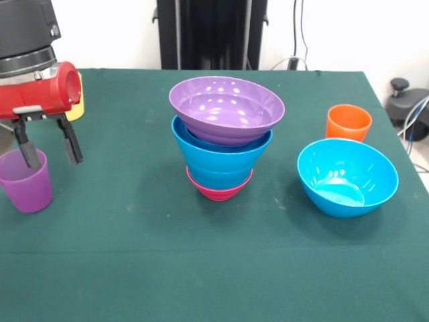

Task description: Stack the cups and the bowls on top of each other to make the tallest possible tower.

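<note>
Cups: three, purple cup [25, 180], orange cup [348, 122], yellow cup
Bowls: five, loose blue bowl [347, 177], four in tower [224, 137]
Gripper [48, 147]: fingers apart, straddling purple cup's rim

The robot shows only at the top left corner. The upper part of the arm [25, 27] is a black, rounded housing with a matte surface. Under it sits a ring of grey metal, with a thin dark line around it. Below comes a red block with a round end cap (the cap looks like a short cylinder lying on its side), and a small pale plate is set on its lower edge. From the red block hangs the gripper [48, 153], with two thin black fingers [71, 146], straight and flat, each a little wider at the tip.
</note>
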`<state>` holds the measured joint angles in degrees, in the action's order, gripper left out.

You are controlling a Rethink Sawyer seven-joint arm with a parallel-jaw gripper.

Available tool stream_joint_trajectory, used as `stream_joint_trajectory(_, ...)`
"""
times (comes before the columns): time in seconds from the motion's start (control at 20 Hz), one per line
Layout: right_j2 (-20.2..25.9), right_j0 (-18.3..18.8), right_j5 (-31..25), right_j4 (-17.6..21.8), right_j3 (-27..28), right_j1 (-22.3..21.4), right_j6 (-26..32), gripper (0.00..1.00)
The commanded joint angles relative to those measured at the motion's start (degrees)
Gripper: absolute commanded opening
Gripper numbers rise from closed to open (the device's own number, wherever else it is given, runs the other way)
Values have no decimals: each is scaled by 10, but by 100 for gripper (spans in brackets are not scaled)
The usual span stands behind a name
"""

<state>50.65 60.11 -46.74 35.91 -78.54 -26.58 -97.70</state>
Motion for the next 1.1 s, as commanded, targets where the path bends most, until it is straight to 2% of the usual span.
stream_joint_trajectory(0.05, -26, -11, -38, 60, 48, 43, 221, 100)
stream_joint_trajectory(0.3, -36, -11, -30, 68, 60, 66, 231, 100)
stream_joint_trajectory(0.75, -40, -7, -49, 58, 62, 48, 249, 100)
stream_joint_trajectory(1.1, -39, -5, -55, 37, 4, -21, 208, 100)
